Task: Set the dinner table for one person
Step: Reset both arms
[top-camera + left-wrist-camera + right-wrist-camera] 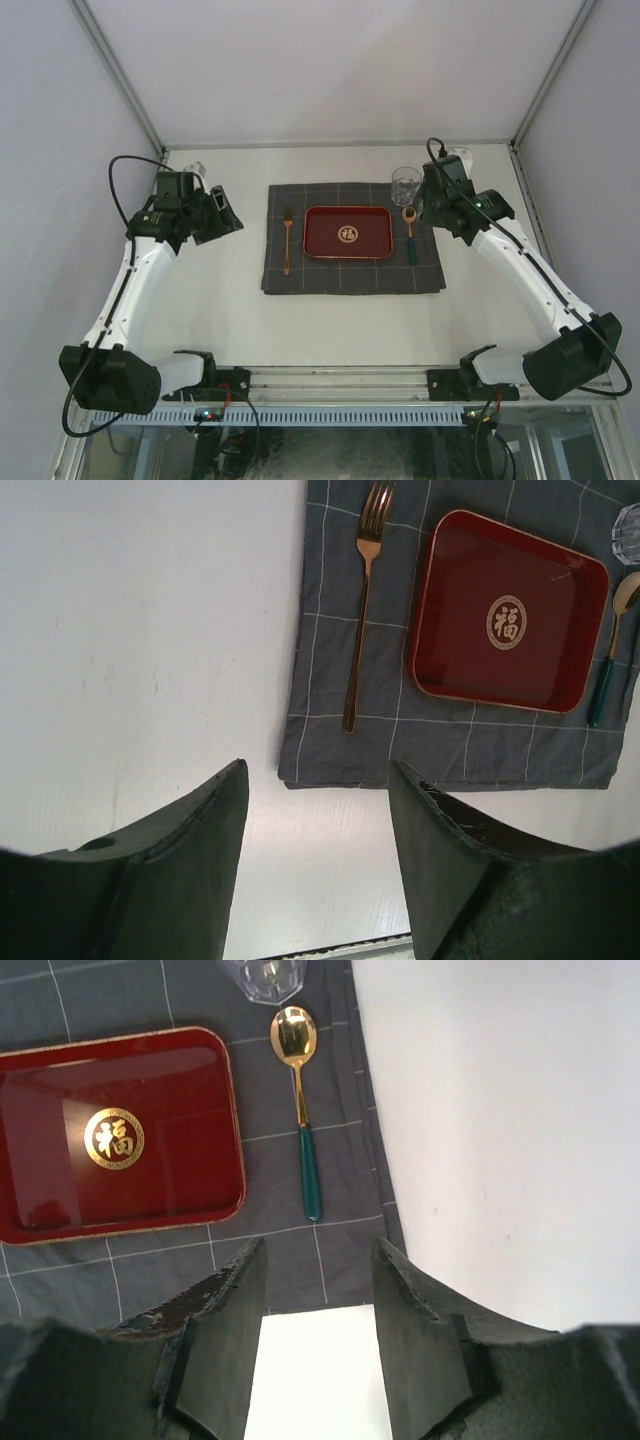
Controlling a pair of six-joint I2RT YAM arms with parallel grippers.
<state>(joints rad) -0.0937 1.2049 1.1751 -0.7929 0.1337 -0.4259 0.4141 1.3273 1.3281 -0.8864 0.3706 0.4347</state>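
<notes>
Bearing 1 ea fork (287, 240), tray (325, 240), spoon (410, 235), glass (405, 185): cloth (350, 277). L gripper (315, 780), R gripper (318, 1255) spread.

One fork (287, 240), one spoon (409, 232), one glass (405, 186), one red tray (348, 232) and one checked cloth (350, 280) are being counted, all between the left claw (318, 770) and the right claw (318, 1245).

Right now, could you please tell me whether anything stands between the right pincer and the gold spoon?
Nothing visible does. Only flat checked cloth lies between the right pincer and the green-handled spoon; the red tray sits to one side and the glass beyond the spoon's bowl.
</notes>
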